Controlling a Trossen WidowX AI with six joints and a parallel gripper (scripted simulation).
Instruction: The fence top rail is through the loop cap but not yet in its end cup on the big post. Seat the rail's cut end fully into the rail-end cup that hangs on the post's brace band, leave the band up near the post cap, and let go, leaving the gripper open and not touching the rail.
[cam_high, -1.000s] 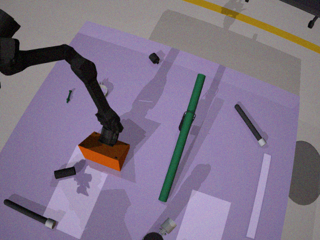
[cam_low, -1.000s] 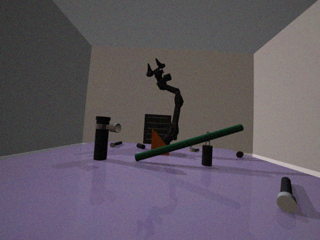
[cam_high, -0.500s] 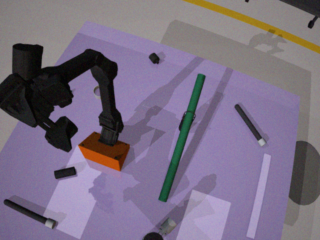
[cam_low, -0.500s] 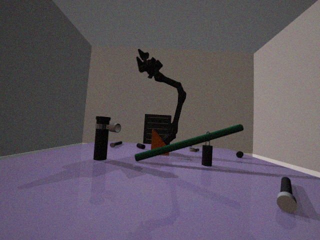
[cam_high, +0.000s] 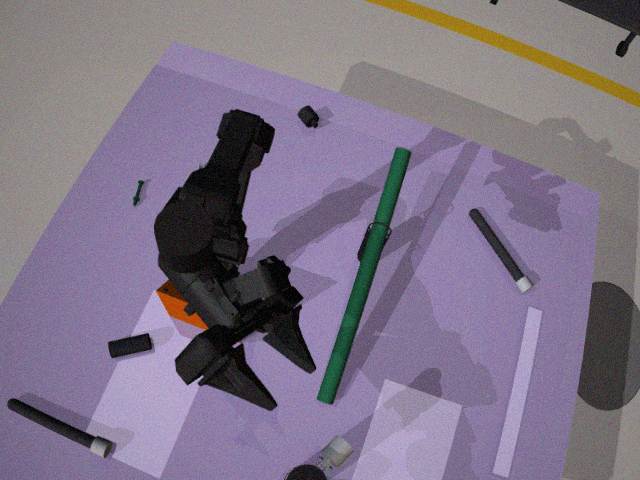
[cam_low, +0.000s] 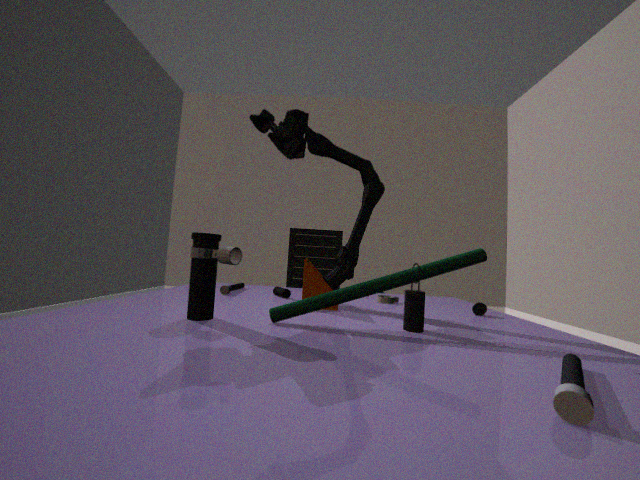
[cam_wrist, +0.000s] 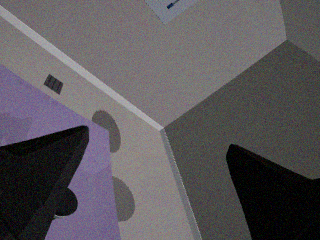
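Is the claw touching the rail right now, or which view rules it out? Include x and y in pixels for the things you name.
Apart. The exterior view shows the claw (cam_high: 295, 390) (cam_low: 261, 125) (cam_wrist: 160, 143) high above the rail (cam_high: 363, 279) (cam_low: 379, 283), with wall visible between them.

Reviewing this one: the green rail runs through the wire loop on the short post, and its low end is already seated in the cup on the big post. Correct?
Not seated: the green rail's low end lies short of the cup, as the exterior view shows. The rest stands.
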